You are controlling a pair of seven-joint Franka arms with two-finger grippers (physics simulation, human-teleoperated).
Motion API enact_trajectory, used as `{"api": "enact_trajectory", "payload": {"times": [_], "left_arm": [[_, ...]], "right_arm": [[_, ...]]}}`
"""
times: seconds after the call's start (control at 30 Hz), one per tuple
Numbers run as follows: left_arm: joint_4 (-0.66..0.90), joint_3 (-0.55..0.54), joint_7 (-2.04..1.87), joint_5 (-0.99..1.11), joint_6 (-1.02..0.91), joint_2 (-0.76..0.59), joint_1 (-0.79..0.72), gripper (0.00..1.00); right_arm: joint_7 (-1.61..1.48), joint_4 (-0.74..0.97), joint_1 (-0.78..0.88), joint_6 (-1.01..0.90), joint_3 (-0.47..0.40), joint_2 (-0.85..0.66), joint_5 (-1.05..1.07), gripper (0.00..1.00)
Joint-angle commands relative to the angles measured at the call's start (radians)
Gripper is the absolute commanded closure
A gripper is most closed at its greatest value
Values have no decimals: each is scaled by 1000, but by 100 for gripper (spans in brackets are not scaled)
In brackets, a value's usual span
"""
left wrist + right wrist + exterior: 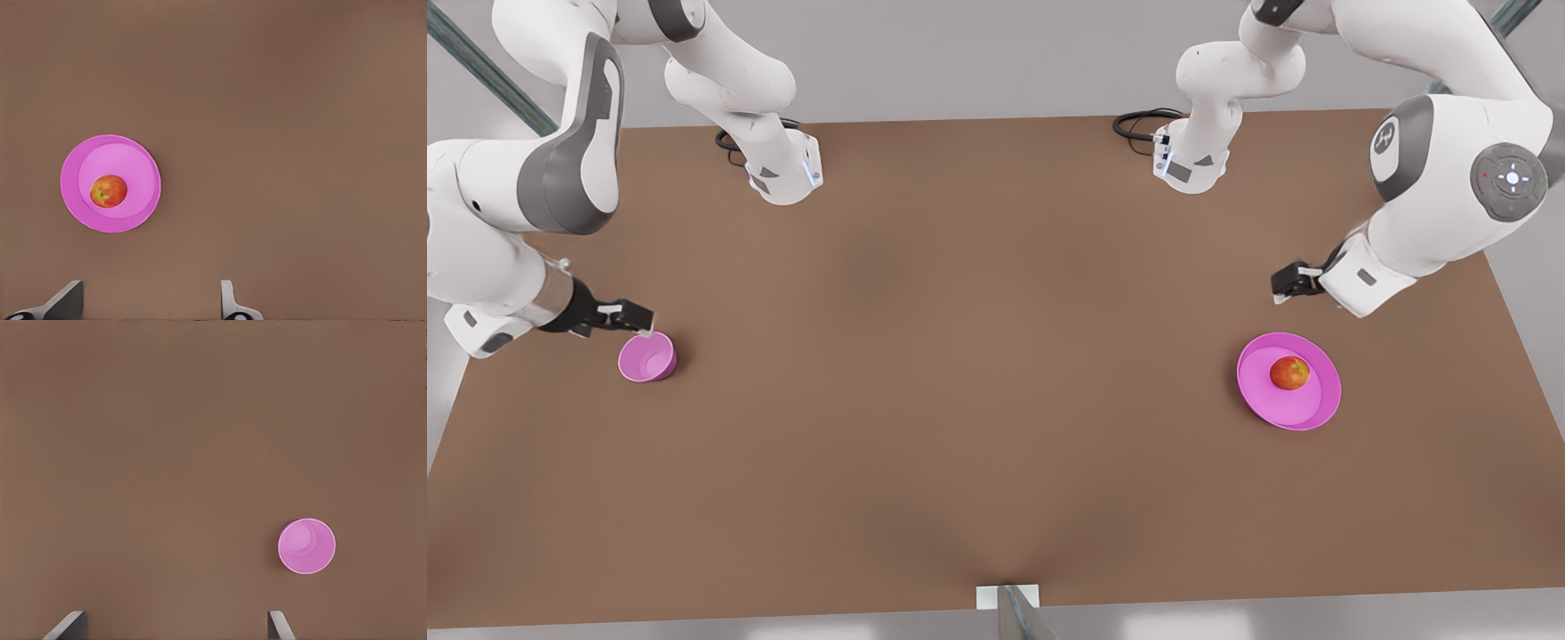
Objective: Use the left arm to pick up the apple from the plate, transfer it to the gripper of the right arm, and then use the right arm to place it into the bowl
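Plain brown table (960, 373), a wide pink plate (1303, 411) resting on it toward the front view's right, a small deep pink bowl (647, 358) well apart toward the left — two arm bases (783, 173) mounted along the far edge.
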Motion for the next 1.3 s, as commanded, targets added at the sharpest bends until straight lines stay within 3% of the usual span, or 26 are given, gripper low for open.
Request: {"api": "enact_trajectory", "payload": {"times": [0.0, 0.1, 0.17, 0.3, 0.57, 0.73, 1.27], "left_arm": [[1, 1, 47, 7, 65, 2, 3, 0], [-5, 11, 49, 5, 159, 123, 40, 0], [-71, 28, 66, -5, 367, 191, 98, 0], [-333, 29, 133, -25, 731, 196, 144, 0], [-612, 31, 515, -139, 1032, 194, 262, 0], [-712, 32, 558, -137, 1111, 197, 276, 0], [-757, 38, 661, -136, 1112, 205, 313, 0]], "right_arm": [[-6, 0, 0, 38, 0, 0, 0, 0], [-6, 0, 0, 38, 0, 0, 0, 0], [-4, 0, 0, 40, 2, 0, 0, 0], [3, 2, 3, 40, 5, 0, 0, 0], [-3, 2, 2, 38, 5, 0, 0, 0], [-4, 2, 2, 38, 5, 0, 0, 0], [-18, 2, 0, 38, 3, 1, 0, 0]]}}
